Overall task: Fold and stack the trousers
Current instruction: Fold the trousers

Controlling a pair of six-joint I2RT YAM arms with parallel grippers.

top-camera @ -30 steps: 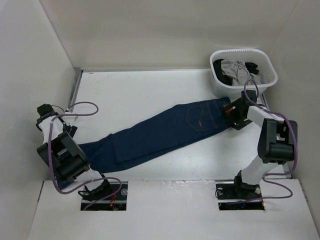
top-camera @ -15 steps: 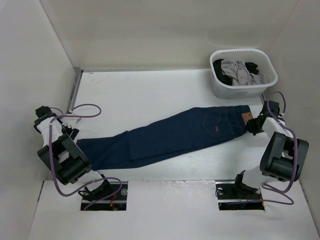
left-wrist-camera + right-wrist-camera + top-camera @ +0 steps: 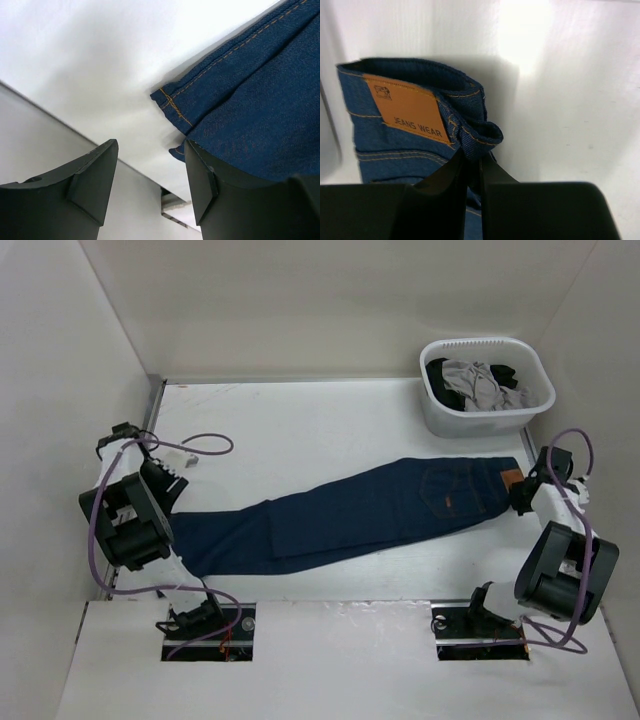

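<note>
Trousers (image 3: pixel 370 515) dragged rightward, stretched flat — right gripper (image 3: pixel 473 159) pinches the waistband (image 3: pixel 420 70), left gripper (image 3: pixel 150 152) gapes.

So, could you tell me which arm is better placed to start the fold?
Right: the right fingers are shut on the trousers' waistband, while the left fingers stand open beside the hem, gripping nothing.

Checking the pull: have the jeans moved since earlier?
Yes. The jeans slid right; their waistband went from below the laundry basket's left side to its right side.
</note>
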